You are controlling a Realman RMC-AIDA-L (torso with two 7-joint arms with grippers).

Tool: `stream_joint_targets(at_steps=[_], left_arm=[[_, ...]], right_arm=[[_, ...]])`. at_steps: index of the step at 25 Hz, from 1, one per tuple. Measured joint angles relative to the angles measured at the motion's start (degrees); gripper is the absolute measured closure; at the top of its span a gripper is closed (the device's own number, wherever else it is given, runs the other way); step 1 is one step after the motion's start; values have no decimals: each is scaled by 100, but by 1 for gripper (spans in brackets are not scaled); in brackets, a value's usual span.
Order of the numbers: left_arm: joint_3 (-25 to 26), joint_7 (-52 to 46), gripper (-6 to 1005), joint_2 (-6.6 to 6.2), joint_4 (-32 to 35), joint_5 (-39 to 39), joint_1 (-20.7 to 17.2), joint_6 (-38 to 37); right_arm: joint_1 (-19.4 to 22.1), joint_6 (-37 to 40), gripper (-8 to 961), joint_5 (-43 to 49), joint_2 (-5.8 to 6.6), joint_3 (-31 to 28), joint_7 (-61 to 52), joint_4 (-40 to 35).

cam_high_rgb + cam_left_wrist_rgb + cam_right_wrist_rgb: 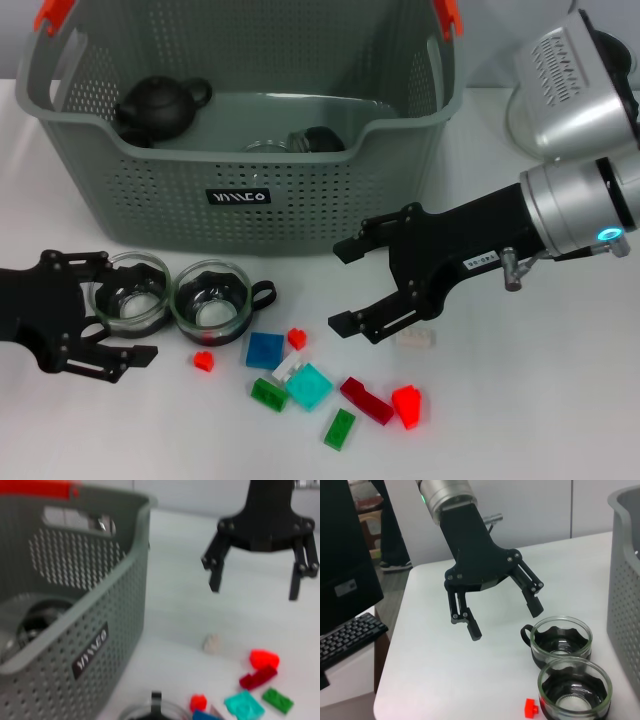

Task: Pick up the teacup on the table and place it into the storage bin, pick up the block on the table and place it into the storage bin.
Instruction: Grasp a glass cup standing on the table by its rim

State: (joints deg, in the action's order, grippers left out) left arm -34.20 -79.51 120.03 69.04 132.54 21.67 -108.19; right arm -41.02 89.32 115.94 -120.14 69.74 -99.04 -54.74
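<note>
Below and beyond the spread fingers of the left hand sat a glass teacup on the white surface, a second teacup touching it on the far side from the arm. The hand stood wide, gripping nothing; it was plainly the nearer arm for the cup. The storage bin rose just beyond the fingertips, so the carry would likely run up and over its front wall. The right hand, also wide and empty, hovered above a pale block, the scattered coloured blocks lying just ahead of and below its fingers.
</note>
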Motion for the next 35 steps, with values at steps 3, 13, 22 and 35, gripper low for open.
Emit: stream_joint_targets(at_steps=[3, 13, 22, 35], left_arm=[[-52, -79, 69, 23, 70, 214, 117, -1], [-639, -411, 67, 227, 564, 938, 302, 457], [-938, -558, 67, 298, 549, 1248, 383, 933], [-1481, -1248, 69, 372, 538, 1924, 475, 1121]], right_arm=[[-47, -128, 23, 1, 0, 74, -2, 86], [-117, -311, 23, -31, -13, 118, -20, 191], [-184, -423, 24, -91, -27, 137, -71, 395], [-187, -502, 24, -116, -27, 133, -60, 493]])
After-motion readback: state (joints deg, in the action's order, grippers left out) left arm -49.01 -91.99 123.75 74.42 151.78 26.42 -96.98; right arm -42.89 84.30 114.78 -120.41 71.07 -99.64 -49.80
